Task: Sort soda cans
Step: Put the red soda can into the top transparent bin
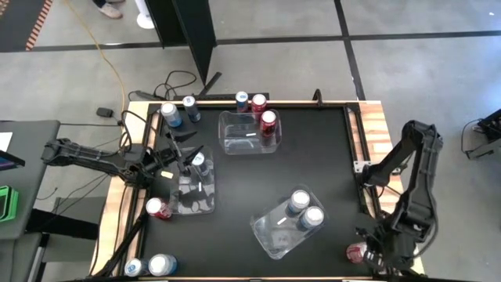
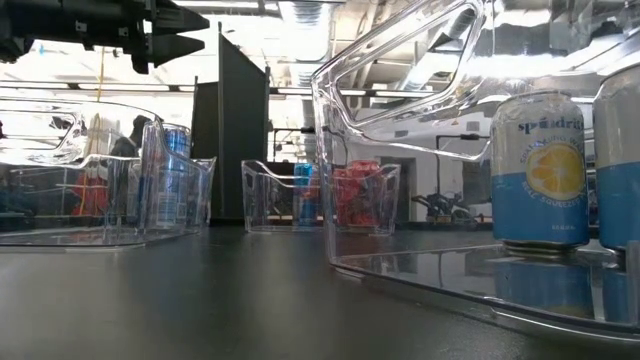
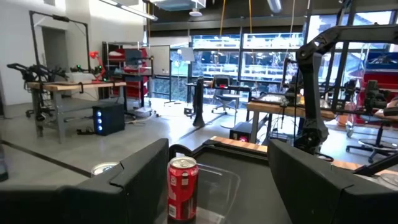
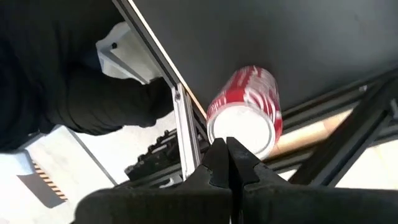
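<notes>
A red soda can (image 4: 244,118) stands upright at the table's near right corner (image 1: 357,253). My right gripper (image 4: 227,148) is shut and points down just above the can's silver top, with no touch that I can see. My left gripper (image 3: 217,155) is open, raised and roughly level over the left clear bin (image 1: 196,188), which holds a dark blue can (image 1: 199,160). Far ahead between its fingers, a red can (image 3: 182,188) stands in the far bin (image 1: 249,135). Two light blue cans (image 1: 305,210) stand in the near-right bin (image 1: 274,231).
Loose cans stand at the far left (image 1: 170,115), at the far edge (image 1: 250,102), beside the left bin (image 1: 158,207) and at the near left corner (image 1: 149,266). The table's raised frame (image 4: 180,118) runs close beside the corner can.
</notes>
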